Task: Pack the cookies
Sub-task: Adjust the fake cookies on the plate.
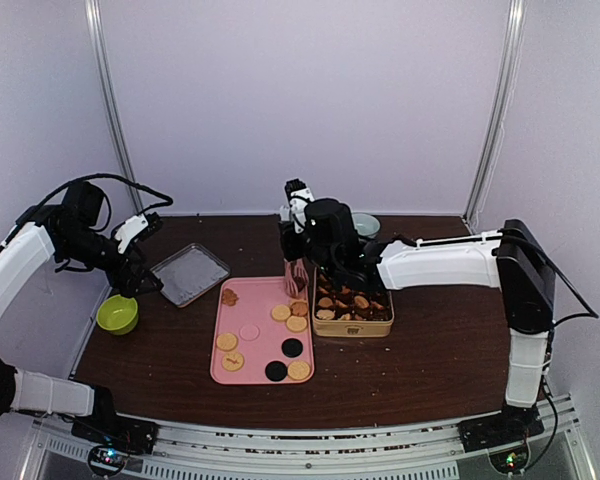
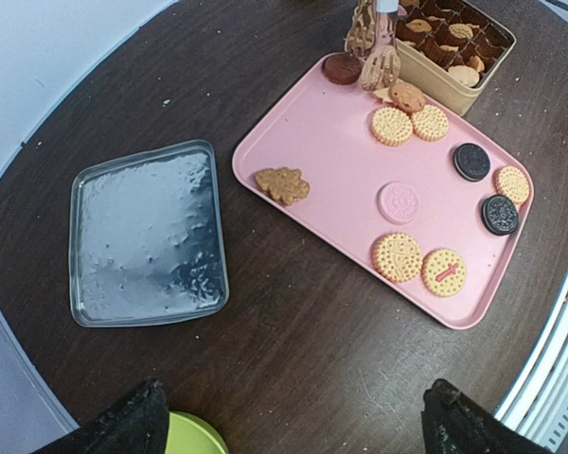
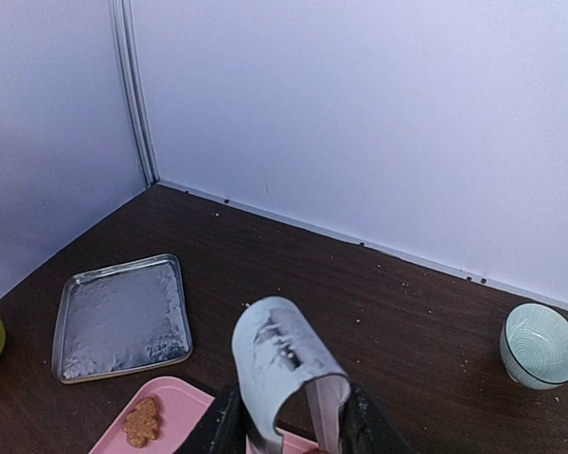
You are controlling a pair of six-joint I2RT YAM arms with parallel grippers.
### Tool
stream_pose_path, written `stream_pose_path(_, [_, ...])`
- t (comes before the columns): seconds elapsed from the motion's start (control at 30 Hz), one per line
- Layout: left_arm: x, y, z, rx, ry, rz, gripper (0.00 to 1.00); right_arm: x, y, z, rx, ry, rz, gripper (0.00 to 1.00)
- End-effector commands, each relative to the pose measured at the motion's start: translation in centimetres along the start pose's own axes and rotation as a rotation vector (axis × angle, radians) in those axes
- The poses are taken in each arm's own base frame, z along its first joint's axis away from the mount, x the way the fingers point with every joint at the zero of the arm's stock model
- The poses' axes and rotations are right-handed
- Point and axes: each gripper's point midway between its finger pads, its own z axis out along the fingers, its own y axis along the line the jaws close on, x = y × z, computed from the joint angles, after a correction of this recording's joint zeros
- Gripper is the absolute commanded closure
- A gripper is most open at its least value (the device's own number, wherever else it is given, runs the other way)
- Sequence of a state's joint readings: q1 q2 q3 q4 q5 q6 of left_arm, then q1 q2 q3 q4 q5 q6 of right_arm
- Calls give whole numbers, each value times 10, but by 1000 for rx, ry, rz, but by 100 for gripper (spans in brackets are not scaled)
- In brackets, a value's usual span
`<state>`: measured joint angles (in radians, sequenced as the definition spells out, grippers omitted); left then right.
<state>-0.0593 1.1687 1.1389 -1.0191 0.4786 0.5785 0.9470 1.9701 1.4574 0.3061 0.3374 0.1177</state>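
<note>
A small lime-green bowl (image 1: 117,314) sits at the far left edge of the dark brown wooden counter (image 1: 430,350). In the left wrist view it is cut down to a sliver. Just above it hangs the left end effector (image 2: 293,390), its two black fingers (image 2: 123,426) spread wide apart with nothing between them.

To its right a shallow square silver metal tray (image 2: 147,232) lies flat on the counter.

Next comes a pink rectangular plastic tray (image 2: 331,161) carrying loose cookies (image 2: 398,256):
- a brown leaf-shaped one alone near its left edge
- a dark red round one at the far corner
- several tan round ones
- one pink one near the middle
- two black ones toward the right side

All of them lie flat. Most lie apart, though the few at the far right corner touch or overlap.

Over that far corner stand pale tongs with hand-shaped tips (image 2: 379,61), the tips just beside the dark red cookie; whether they touch it cannot be told. The right end effector (image 3: 289,430) is clamped on the tongs' handle. Its own camera shows only the grey looped top, with the finger ends cut off by the bottom edge.

A gold square metal tin (image 1: 352,328) touches the pink tray's right side and holds more tan and brown cookies in dark pockets; the arm hides its far part from above.

Just right of the counter's middle, near the back wall, stands a pale blue ribbed bowl (image 3: 540,345)
</note>
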Motion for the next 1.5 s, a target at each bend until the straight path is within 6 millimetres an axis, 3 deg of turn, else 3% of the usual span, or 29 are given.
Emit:
stream_pose_path(0.0, [-2, 2, -2, -5, -8, 10, 4, 7, 0, 2, -4, 1, 27, 66])
stream_pose_path(0.37, [-1, 2, -2, -1, -9, 9, 5, 31, 12, -2, -56, 46, 62, 66])
stream_pose_path(0.67, [-1, 0, -1, 6, -11, 12, 4, 34, 36, -29, -114, 46, 61, 67])
stream_pose_path(0.97, [-2, -1, -1, 10, -17, 11, 5, 46, 21, -48, -70, 59, 48, 68])
stream_pose_path(1.1, [-2, -2, -2, 11, -21, 9, 5, 32, 21, -54, -86, 32, 56, 69])
stream_pose_path(1.47, [-3, -2, -3, 9, -23, 8, 5, -42, 15, -58, -120, -87, 89, 69])
